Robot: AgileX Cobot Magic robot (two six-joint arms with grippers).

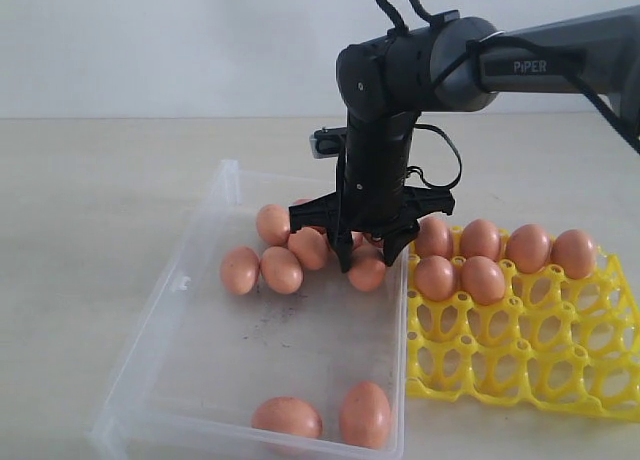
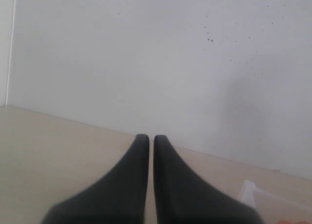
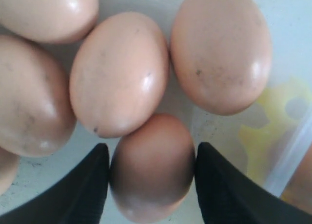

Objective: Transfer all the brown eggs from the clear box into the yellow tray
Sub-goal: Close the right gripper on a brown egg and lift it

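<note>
Presently, one brown egg (image 3: pixel 152 170) is clamped between the two black fingers of the right gripper (image 1: pixel 368 262); in the right wrist view a finger is seen pressed against each side of it. The grip is made inside the clear box (image 1: pixel 250 350), near its far corner on the tray side. There the held egg is seen low among a cluster of other brown eggs (image 1: pixel 281 270); whether it is raised off the floor cannot be told. Two more eggs (image 1: pixel 365 414) are found by the near wall of the box, well apart from the cluster. Just beside the box, on its right, the yellow tray (image 1: pixel 545 330) is set on the table (image 1: pixel 80 200). Six eggs (image 1: pixel 480 238) are seated in its cups: four along the far row and two in the next row, at the end nearest the box. The left gripper (image 2: pixel 146 139) is held clenched, only a sliver showing between its fingertips and nothing gripped, above the table and facing a white wall (image 2: pixel 146 53).
</note>
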